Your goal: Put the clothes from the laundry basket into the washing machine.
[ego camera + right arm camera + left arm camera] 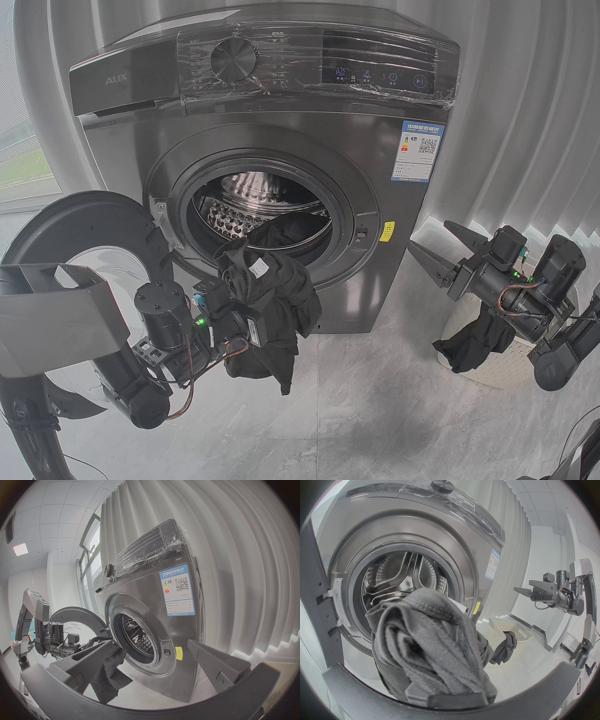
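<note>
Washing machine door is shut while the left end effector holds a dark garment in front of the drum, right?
Not quite: the washing machine door is open, as the head view shows. The left end effector does hold the dark garment in front of the drum.

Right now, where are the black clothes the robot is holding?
In the head view, the black clothes hang from the left hand, on the robot's left, right at the lower rim of the washing machine doorway.

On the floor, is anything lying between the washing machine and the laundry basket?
No. In the head view the floor between the washing machine and the laundry basket is bare; a dark garment drapes over the basket's rim.
</note>
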### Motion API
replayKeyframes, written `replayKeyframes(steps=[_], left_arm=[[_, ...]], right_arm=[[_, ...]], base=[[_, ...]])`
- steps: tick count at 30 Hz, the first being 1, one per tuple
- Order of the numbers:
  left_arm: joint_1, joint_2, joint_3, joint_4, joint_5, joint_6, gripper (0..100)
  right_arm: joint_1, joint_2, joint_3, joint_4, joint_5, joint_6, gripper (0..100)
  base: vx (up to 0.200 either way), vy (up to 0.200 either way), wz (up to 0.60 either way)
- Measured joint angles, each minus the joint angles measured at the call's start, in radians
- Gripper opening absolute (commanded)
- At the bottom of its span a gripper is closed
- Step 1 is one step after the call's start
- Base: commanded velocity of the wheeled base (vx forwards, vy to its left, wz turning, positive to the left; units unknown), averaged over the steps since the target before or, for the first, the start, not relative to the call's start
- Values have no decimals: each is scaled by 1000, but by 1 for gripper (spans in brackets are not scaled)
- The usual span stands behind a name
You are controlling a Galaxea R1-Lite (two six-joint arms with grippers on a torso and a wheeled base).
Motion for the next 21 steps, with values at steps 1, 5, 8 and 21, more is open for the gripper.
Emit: replayKeyframes(steps=[1,5,8,21], left_arm=[[1,1,0,0,0,0,0],[2,7,0,0,0,0,0],[3,15,0,-1,2,11,0],[-3,36,4,-1,2,33,0]], right_arm=[[1,0,0,0,0,0,100],[3,2,1,0,0,0,100],[5,4,3,0,0,0,100],[7,7,5,0,0,0,100]], base=[[200,0,0],[200,0,0],[200,0,0],[31,31,0]])
